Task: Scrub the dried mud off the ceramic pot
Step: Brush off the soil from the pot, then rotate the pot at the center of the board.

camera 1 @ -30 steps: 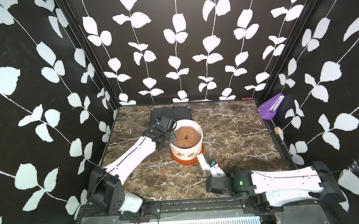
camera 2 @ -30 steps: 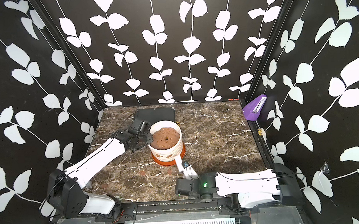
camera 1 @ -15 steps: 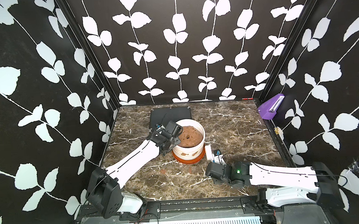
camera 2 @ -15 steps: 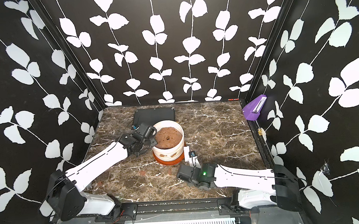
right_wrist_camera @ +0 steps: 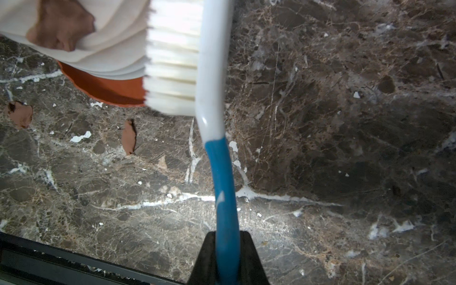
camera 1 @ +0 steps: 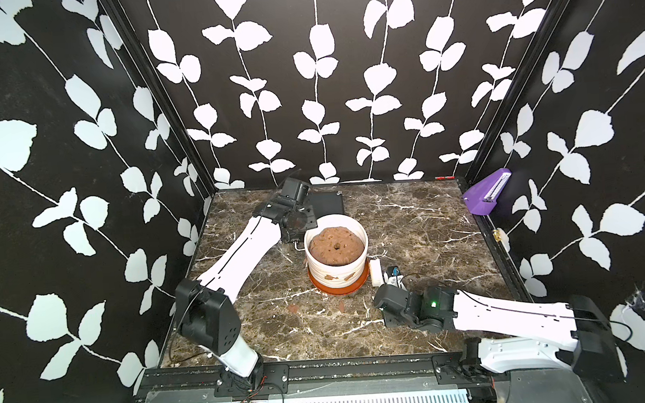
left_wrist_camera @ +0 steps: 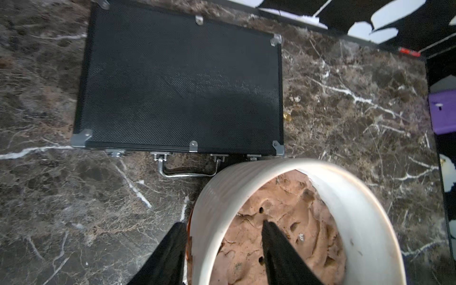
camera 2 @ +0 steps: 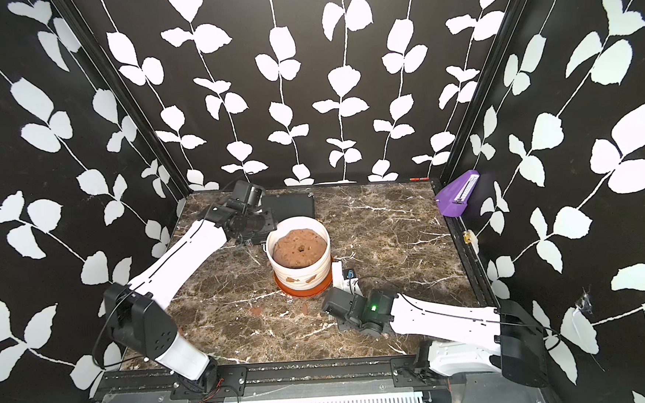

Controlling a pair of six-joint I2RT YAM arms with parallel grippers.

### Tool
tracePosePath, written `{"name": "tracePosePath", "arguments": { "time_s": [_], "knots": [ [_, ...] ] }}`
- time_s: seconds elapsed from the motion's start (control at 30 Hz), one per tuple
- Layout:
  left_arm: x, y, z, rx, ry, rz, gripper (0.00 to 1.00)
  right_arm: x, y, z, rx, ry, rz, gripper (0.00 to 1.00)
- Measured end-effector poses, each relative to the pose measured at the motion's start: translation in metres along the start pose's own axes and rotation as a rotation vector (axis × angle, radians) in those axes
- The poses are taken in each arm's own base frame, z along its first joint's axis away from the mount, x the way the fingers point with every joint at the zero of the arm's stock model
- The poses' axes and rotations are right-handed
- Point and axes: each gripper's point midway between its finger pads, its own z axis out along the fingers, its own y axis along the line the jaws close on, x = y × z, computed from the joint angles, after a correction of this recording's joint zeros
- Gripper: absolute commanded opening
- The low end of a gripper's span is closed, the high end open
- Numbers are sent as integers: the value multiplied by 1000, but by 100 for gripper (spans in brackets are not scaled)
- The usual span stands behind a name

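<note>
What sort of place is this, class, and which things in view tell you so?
Probably a robot test booth, not a home or garden: a left arm and a right arm mounted on a rail, a marble-patterned tabletop, and leaf-print walls boxing it in on three sides.

The white, ribbed, orange-based ceramic pot (camera 1: 355, 225) stood upright at frame centre. Dried mud (camera 1: 331, 277) blotched its lower wall, and two flakes lay just below.

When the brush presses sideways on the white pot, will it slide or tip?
Tipping seems unlikely: the ceramic pot is squat on a wide saucer. Its brown mass probably makes it heavy. Under the brush it may slide: the left gripper is open.
</note>
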Motion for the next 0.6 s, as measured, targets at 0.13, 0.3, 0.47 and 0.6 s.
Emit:
{"name": "tracePosePath", "arguments": {
  "time_s": [0.13, 0.3, 0.47, 0.6],
  "knots": [
    [15, -3, 21, 13, 83, 55, 51, 1, 0, 0, -5, 9, 2, 0],
    [24, 4, 31, -12, 125, 103, 0, 1, 0, 0, -5, 10, 2, 0],
    [39, 7, 26, -33, 144, 62, 0, 1, 1, 1, -1, 11, 1, 0],
    [48, 10, 19, -13, 98, -30, 0, 0, 0, 3, 6, 13, 7, 0]
  ]
}}
